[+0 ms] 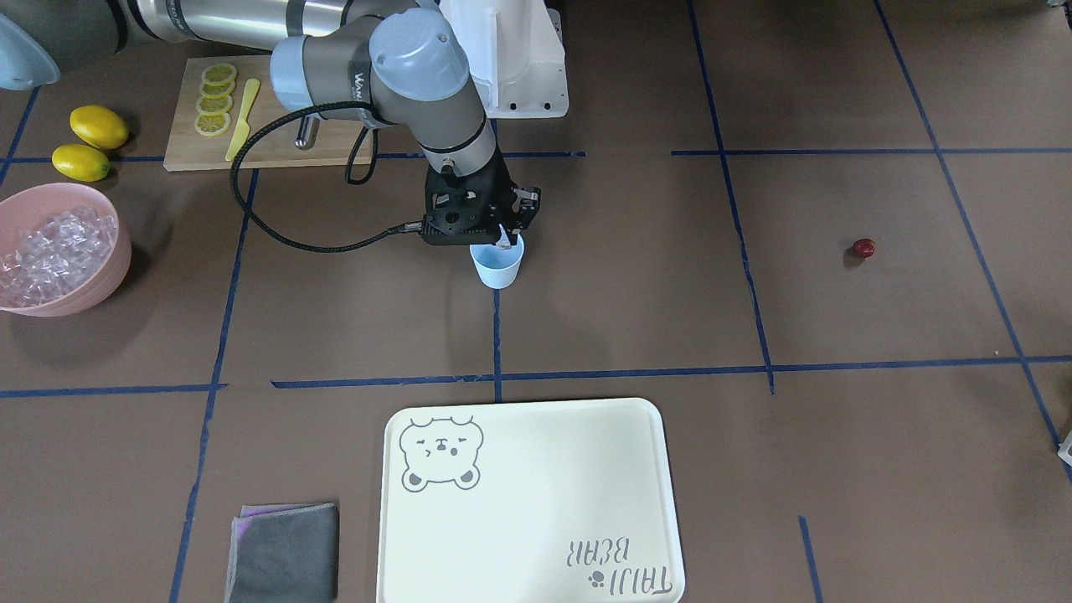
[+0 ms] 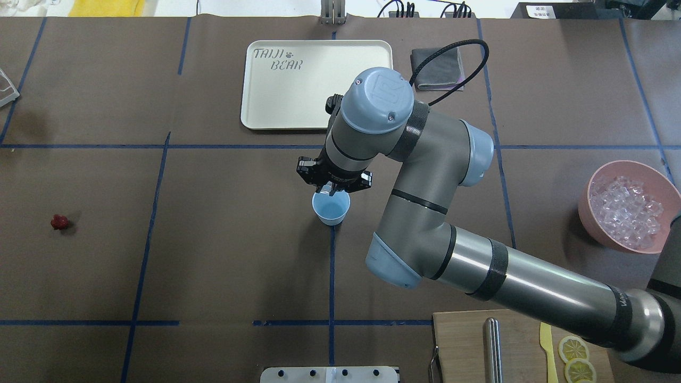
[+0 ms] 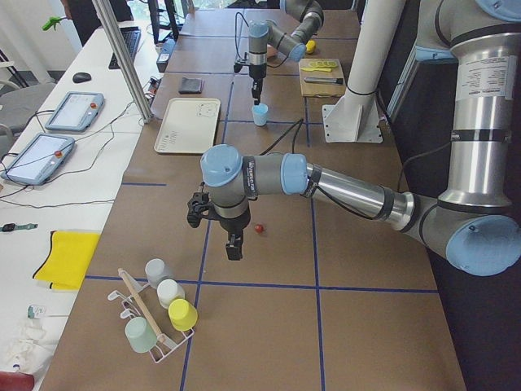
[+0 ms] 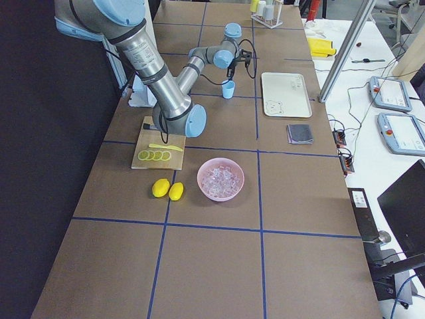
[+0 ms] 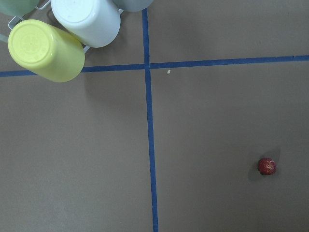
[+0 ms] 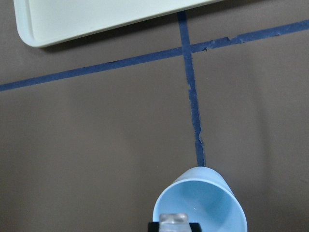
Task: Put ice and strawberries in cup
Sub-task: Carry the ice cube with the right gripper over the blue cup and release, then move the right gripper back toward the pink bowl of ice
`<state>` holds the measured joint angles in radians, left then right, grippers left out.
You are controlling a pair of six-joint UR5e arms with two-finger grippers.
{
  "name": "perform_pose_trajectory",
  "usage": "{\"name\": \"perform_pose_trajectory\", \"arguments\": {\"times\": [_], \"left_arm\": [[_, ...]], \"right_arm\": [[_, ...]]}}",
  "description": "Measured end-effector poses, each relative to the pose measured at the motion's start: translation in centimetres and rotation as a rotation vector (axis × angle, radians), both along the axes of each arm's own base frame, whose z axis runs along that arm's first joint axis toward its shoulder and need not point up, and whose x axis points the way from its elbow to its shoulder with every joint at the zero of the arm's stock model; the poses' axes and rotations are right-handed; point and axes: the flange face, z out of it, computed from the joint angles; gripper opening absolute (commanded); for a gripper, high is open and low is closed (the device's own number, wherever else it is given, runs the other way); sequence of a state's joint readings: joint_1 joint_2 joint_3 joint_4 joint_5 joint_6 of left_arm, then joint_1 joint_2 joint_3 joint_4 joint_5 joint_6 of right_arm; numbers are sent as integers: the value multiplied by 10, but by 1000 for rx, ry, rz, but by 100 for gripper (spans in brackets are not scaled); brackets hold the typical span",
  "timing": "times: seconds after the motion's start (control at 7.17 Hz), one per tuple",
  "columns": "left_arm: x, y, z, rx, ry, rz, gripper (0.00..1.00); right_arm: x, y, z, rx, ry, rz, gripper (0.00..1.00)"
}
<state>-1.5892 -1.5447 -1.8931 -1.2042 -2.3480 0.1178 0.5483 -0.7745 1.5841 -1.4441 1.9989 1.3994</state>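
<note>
In the overhead view the small pale blue tapered plastic cup (image 2: 331, 208) stands upright near the middle of the table (image 2: 213, 266), its mouth up and its long axis vertical. The right fingers (image 2: 325, 188) hang just over its far rim. The small dark red rounded strawberry (image 2: 59, 222) lies well apart on the left half. The clear glassy ice cubes (image 2: 628, 210) fill a large pink bowl (image 2: 593, 226) at the right edge. In the front-facing view those fingers reach down to the cup's mouth with something pale between them. The right wrist view shows what it is: the fingers are nearly closed on one clear ice piece (image 6: 173, 220), held directly above the open cup, and no ice shows inside it. The left wrist view looks straight down on the strawberry, which is round with no clear long axis, and its green top is too small to read. In the exterior left view the left fingers (image 3: 234, 246) hang near the berry, above the table, and it cannot be told how far open they are. The ice is probably hard, light and slick, best pinched across flat faces. The berry looks soft and easily bruised and wants a gentle grip across its widest part. The cup seems light enough to tip if its rim is knocked.
</note>
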Motion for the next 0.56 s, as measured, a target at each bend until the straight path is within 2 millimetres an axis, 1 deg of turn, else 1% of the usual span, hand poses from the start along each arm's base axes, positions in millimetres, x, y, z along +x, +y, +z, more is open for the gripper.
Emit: {"name": "perform_pose_trajectory", "arguments": {"times": [0.14,0.28,0.56], "left_arm": [[0,0,0,0,0,0,100],[0,0,0,0,0,0,100],[0,0,0,0,0,-1,100]], "right_arm": [[-3,1,3,0,6,-3,77],[-4,2,5,-1,8,-5,79],[-5,3,7,-2,11,-7,79]]}}
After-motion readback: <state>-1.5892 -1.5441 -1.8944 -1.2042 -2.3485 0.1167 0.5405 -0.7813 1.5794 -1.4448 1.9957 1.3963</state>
